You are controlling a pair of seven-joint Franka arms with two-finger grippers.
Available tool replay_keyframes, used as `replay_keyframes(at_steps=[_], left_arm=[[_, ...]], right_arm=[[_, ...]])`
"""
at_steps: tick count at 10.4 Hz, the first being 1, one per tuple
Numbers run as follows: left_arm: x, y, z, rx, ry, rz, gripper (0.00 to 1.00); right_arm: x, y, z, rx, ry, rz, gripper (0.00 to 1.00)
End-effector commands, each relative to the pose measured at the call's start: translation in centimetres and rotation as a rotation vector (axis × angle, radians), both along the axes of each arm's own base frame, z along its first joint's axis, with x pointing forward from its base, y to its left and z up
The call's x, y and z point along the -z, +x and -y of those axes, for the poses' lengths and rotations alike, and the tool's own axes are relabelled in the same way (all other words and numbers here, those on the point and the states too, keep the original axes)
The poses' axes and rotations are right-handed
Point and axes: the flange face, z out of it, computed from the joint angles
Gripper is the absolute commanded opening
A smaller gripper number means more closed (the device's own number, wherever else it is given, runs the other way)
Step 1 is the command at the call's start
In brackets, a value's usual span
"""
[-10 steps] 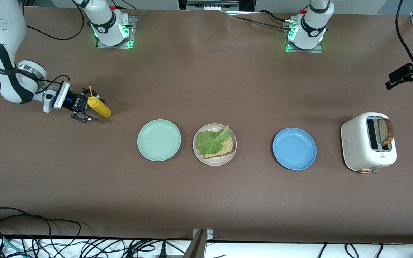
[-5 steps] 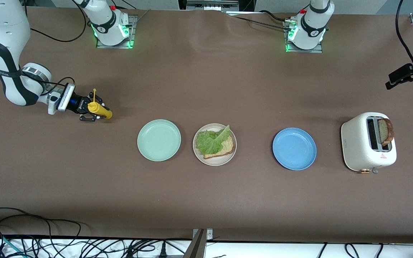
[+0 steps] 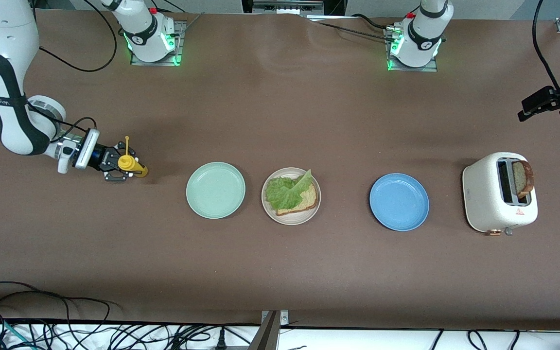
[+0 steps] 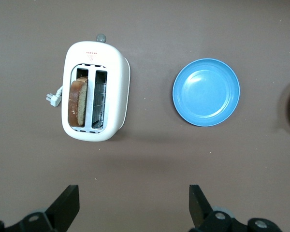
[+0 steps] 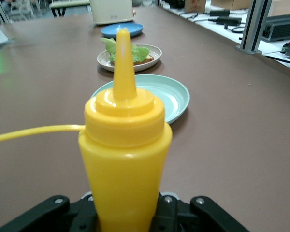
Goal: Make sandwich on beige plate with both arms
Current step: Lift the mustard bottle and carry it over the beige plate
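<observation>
The beige plate sits mid-table holding one bread slice with a lettuce leaf on top; the right wrist view shows the same plate and lettuce. A second bread slice stands in the white toaster, also seen as bread in the toaster. My right gripper is shut on a yellow squeeze bottle, which fills the right wrist view. My left gripper hangs open and empty over bare table by the toaster.
A mint green plate lies beside the beige one toward the right arm's end, and a blue plate lies toward the left arm's end. Cables run along the table edge nearest the front camera.
My right gripper has closed on the yellow bottle and carried it a little nearer to the front camera. The left gripper has barely shifted.
</observation>
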Motion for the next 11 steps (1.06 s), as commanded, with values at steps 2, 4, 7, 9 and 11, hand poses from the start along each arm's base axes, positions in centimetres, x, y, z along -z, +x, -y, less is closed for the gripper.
replay_keyframes(at_steps=[2,4,7,9,11], left_arm=[[-1.2,0.2,0.1,0.013,0.022,0.013,1.00],[-1.1,0.4,0.1,0.019,0.023,0.011,1.00],[-1.2,0.4,0.1,0.021,0.024,0.012,1.00],[-1.1,0.4,0.1,0.021,0.023,0.011,1.00],[-1.1,0.4,0.1,0.021,0.023,0.011,1.00]], right_arm=[[-6.5,4.7,-6.1,-0.017,-0.155,-0.020,0.14],[-10.1,7.2,-10.9,-0.014,-0.257,-0.049,0.13],[-15.5,9.5,-21.1,-0.024,-0.478,-0.063,0.12],[-16.3,9.1,-28.1,0.015,-0.579,-0.070,0.12],[-16.4,8.8,-34.3,0.056,-0.655,-0.069,0.12]])
